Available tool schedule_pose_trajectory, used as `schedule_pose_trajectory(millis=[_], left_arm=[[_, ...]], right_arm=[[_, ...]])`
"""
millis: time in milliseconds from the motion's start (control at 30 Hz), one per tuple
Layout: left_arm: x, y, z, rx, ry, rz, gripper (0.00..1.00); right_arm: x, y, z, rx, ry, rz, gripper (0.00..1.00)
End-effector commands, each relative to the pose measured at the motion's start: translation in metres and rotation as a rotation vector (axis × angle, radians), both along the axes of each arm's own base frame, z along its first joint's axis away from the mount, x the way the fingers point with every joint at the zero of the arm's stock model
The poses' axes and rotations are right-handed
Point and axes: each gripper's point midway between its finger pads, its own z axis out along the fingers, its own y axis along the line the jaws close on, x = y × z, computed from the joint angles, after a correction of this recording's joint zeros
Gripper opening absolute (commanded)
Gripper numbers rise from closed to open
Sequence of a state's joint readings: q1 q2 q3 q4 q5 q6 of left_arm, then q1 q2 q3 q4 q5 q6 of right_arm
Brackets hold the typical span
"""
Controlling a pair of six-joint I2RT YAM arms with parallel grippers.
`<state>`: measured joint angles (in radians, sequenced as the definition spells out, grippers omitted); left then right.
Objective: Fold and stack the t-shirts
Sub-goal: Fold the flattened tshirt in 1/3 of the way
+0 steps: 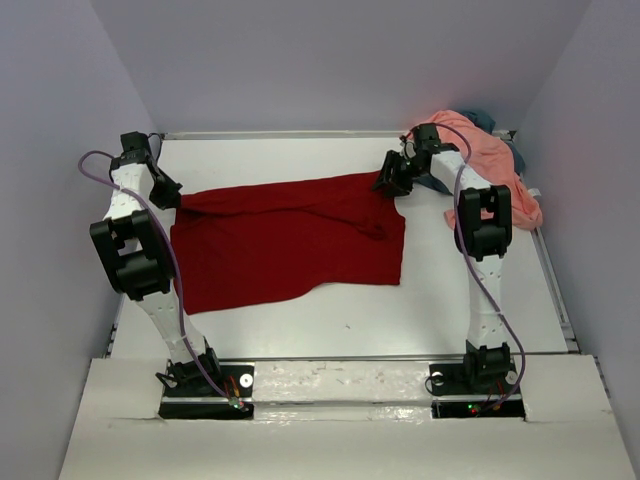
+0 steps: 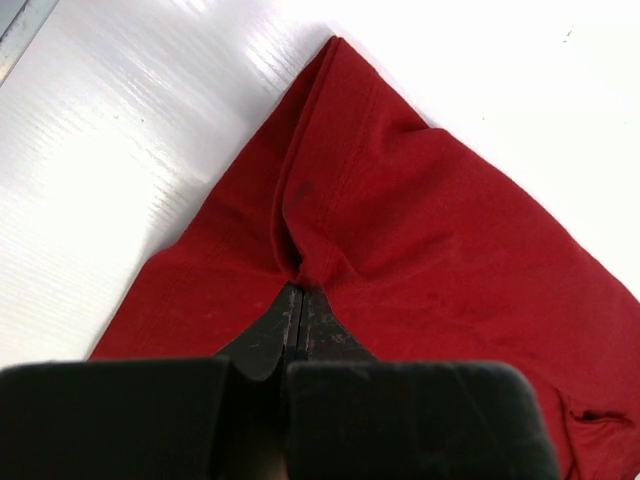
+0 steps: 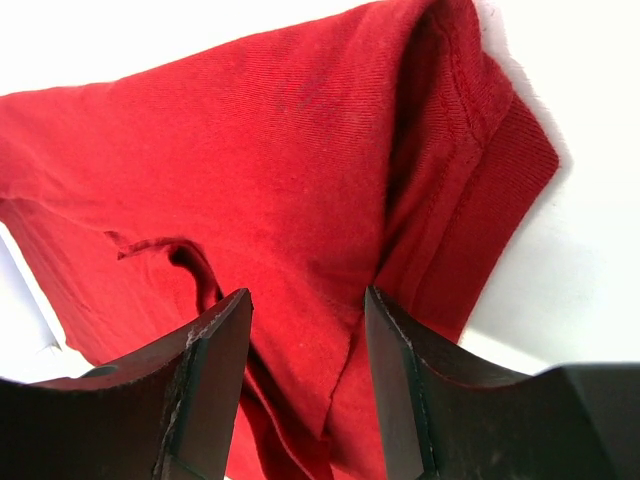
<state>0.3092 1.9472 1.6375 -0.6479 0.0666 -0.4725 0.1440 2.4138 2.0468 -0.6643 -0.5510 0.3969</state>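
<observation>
The dark red t-shirt [image 1: 290, 240] lies spread across the middle of the table. My left gripper [image 1: 168, 195] is shut on a pinch of its far left corner; the wrist view shows the red cloth [image 2: 420, 230] bunching at the closed fingertips [image 2: 300, 290]. My right gripper [image 1: 392, 180] is open over the shirt's far right corner; its two fingers straddle the red cloth [image 3: 300, 170] near the hem. The salmon pink t-shirt [image 1: 490, 165] lies heaped at the far right. The slate blue-grey t-shirt [image 1: 487, 118] peeks out from under it.
The table has a raised metal rim [image 1: 280, 134] along the far edge and on the right side [image 1: 556, 290]. Purple-grey walls close in on three sides. The arm bases [image 1: 205, 385] stand at the near edge.
</observation>
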Motion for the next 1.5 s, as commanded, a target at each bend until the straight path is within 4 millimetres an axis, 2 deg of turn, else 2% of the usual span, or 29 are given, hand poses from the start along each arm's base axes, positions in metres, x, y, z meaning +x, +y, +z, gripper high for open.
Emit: schedule_pose_trajectory(millis=[0,133,400,433,533,633,700,933,1233,1467], left_arm=[[0.005,0.003,0.032,0.033,-0.061,-0.002,0.00],[0.006,0.003,0.033,0.034,-0.064,-0.002,0.00],[0.006,0.003,0.034,0.035,-0.064,-0.001,0.00],[0.006,0.004,0.034,0.036,-0.065,0.000,0.00],[0.006,0.003,0.034,0.034,-0.062,-0.003,0.00],[0.006,0.004,0.035,0.039,-0.064,-0.001,0.00],[0.006,0.005,0.036,0.043,-0.063,-0.002,0.00],[0.008,0.004,0.036,0.039,-0.067,-0.005,0.00],[0.008,0.005,0.035,0.041,-0.063,-0.005,0.00],[0.008,0.005,0.035,0.042,-0.061,-0.008,0.00]], right_arm=[[0.008,0.009,-0.002,0.018,-0.032,0.017,0.54],[0.008,0.006,-0.007,0.000,-0.031,0.014,0.54],[0.009,0.001,-0.005,-0.034,-0.048,0.010,0.52],[0.008,0.001,-0.006,-0.032,-0.046,0.010,0.41],[0.008,0.003,-0.010,-0.017,-0.029,0.008,0.21],[0.008,0.003,-0.010,-0.017,-0.028,0.004,0.05],[0.010,0.002,-0.008,-0.027,-0.038,0.000,0.01],[0.016,-0.004,0.001,-0.064,-0.060,-0.022,0.00],[0.028,-0.022,0.015,-0.080,-0.090,-0.060,0.00],[0.034,-0.036,0.019,-0.097,-0.097,-0.083,0.00]])
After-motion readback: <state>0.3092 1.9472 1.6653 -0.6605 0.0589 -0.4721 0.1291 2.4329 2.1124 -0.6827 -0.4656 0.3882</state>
